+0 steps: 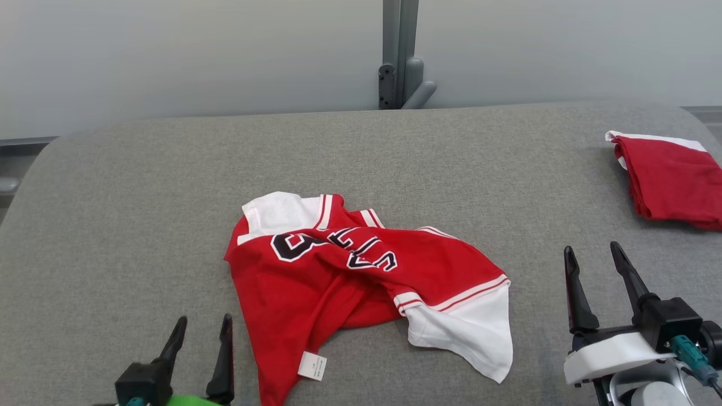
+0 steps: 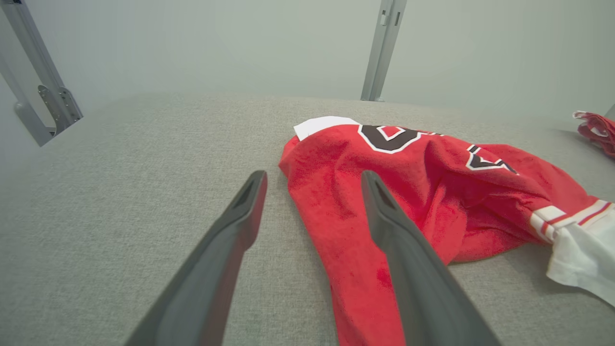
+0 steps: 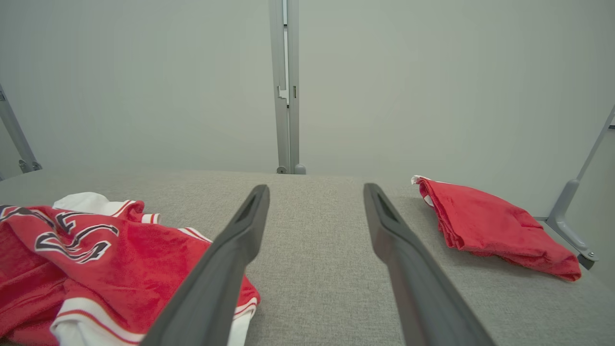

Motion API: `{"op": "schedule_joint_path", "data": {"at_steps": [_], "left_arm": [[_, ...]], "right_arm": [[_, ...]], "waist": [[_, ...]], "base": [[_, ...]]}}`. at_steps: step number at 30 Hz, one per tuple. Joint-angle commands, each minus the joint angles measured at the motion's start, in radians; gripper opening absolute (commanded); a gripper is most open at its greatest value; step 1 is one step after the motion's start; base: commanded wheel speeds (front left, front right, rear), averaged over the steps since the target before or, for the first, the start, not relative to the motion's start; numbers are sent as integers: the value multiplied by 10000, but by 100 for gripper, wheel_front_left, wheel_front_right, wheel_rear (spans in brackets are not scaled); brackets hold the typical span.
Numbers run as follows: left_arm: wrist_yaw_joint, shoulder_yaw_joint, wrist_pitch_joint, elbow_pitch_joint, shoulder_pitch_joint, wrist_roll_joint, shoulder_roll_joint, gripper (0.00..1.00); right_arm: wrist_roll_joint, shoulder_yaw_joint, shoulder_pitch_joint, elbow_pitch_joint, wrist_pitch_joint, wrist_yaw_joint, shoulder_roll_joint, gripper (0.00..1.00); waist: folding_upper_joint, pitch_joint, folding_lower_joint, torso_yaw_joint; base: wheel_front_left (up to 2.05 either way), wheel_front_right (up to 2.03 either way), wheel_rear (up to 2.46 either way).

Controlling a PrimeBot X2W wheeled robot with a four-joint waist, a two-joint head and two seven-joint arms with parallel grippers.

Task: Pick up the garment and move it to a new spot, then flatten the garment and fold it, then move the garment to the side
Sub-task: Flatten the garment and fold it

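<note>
- Two grippers are seen in the head view, the left gripper (image 1: 204, 319) at the lower left and the right gripper (image 1: 591, 247) at the lower right. Both have their fingers spread apart, and nothing is held.
- The garment (image 1: 338, 282), a red jersey with white sleeves, is found crumpled at the centre of the frame on the grey padded surface (image 1: 124, 214). A folded red cloth (image 1: 671, 186) is laid at the far right edge.
- In the left wrist view, the spread fingers are pointed at the garment's near red edge, with the right-hand finger over the cloth. It does not touch.
- In the right wrist view, bare grey surface is framed between the parted fingers, with the garment at the lower left and the folded cloth at the right.
- A single layer might be pinched, since the cloth is bunched and doubled over, so the garment could be lifted twisted or dropped.
- The folded cloth could be disturbed if the new spot is chosen too far right.
</note>
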Motion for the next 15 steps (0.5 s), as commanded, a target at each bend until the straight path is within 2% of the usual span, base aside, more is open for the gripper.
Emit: {"op": "schedule_joint_path", "data": {"at_steps": [1, 8, 15], "left_arm": [[-141, 232, -16, 134, 399, 187, -17, 100], [-1429, 2603, -23, 559, 1507, 1472, -801, 100], [-2669, 4317, -22, 317, 2088, 2682, -1635, 100]], "right_arm": [[8, 25, 184, 100, -23, -17, -26, 100], [93, 194, 463, 588, -25, -17, -27, 100], [108, 156, 575, 900, -25, -17, -24, 100]], "waist": [[40, -154, 0, 149], [40, -221, 0, 146], [40, -239, 0, 179]], "base": [[0, 0, 0], [0, 0, 0], [0, 0, 0]]}}
